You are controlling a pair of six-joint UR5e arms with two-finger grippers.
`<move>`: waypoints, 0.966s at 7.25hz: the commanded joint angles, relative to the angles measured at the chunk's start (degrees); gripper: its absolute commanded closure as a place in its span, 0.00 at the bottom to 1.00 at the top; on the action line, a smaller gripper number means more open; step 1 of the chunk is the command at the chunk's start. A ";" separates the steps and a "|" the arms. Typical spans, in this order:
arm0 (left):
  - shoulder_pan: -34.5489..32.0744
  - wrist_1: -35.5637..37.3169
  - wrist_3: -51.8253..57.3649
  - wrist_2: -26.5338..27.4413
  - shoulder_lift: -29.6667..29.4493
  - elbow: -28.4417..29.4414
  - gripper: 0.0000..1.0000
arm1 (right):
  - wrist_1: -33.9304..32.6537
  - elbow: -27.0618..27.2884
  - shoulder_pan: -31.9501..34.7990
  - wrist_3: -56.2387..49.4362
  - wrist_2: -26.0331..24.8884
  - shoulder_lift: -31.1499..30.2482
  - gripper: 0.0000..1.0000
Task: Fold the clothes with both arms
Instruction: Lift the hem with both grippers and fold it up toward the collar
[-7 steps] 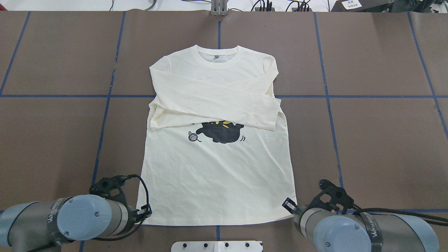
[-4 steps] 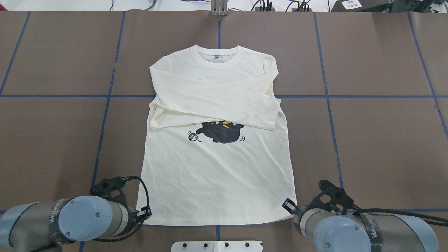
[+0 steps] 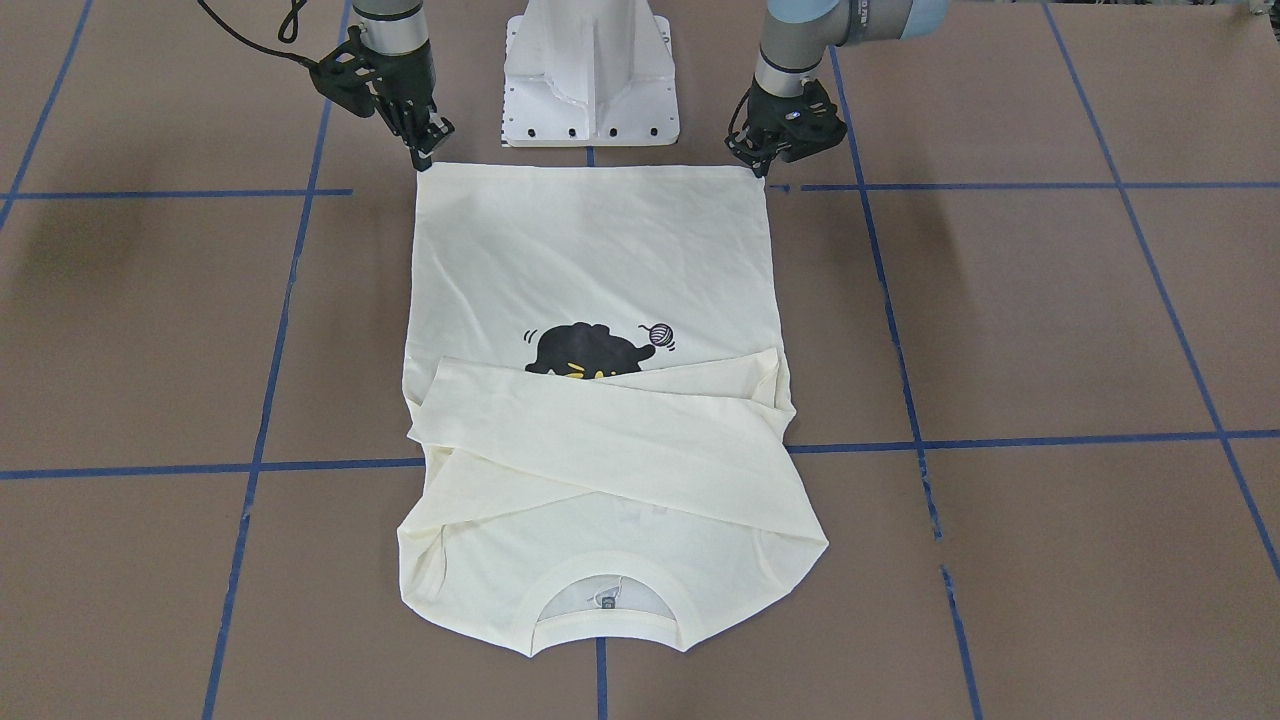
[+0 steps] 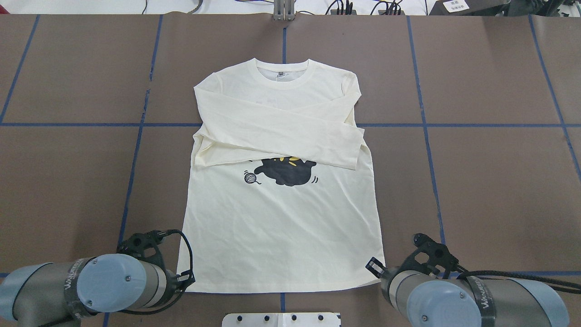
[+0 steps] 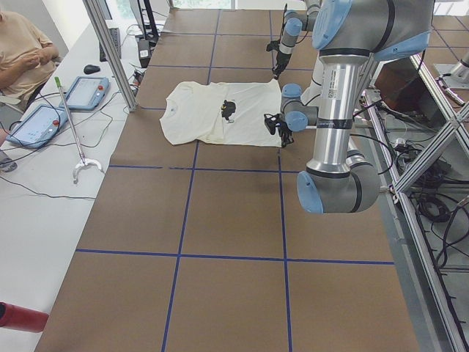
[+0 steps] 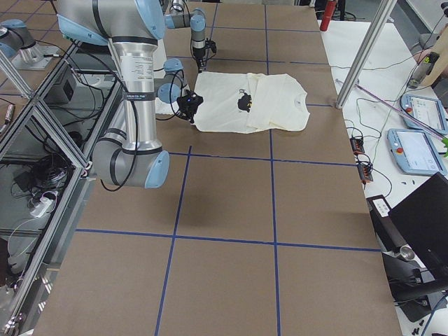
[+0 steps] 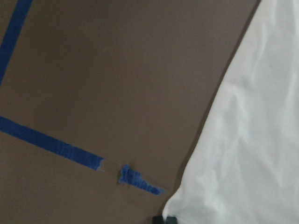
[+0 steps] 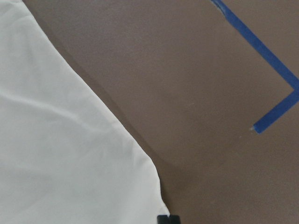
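Two shirt (image 3: 590, 250) hem corners sit beside our left hand (image 3: 766, 162) and right hand (image 3: 428, 150); both are pinching them; next, lift.

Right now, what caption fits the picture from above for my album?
The left gripper and right gripper sit at the hem corners of a cream T-shirt with folded sleeves.

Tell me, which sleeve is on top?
The sleeve whose cuff lies on the robot's right; it runs unbroken across the other sleeve.
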 commanded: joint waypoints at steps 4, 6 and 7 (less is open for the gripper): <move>-0.17 0.55 0.74 -6.27 4.62 -12.50 1.00 | -9.53 11.39 -5.12 0.09 -0.09 -0.22 1.00; -4.01 1.96 2.48 -8.49 4.54 -16.83 1.00 | -12.57 12.48 1.25 -1.04 0.09 0.39 1.00; -10.04 1.79 9.46 -8.14 2.71 -15.96 1.00 | -12.66 11.44 4.95 -7.32 0.18 3.09 1.00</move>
